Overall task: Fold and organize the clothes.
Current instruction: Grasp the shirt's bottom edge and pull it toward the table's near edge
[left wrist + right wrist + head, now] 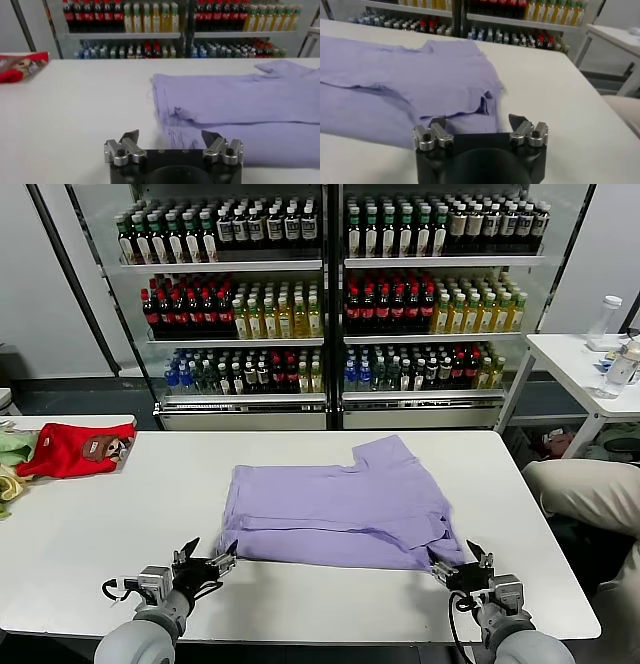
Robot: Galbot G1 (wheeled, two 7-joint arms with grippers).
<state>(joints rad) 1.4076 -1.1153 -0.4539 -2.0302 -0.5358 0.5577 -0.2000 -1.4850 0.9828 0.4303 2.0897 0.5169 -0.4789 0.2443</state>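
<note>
Shelves: glass-fronted metal drinks cooler (330,304), rows of capped bottles; labels unreadable.
Shirt: folded lavender cotton T-shirt (335,504) on white table (120,534).
Left gripper (207,561): jaws wide, empty.
Right gripper (462,564): jaws apart, empty.

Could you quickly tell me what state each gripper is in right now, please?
Left gripper: open, holding nothing, at the near left corner of the lavender T-shirt.
Right gripper: open, holding nothing, at the shirt's near right corner.
</note>
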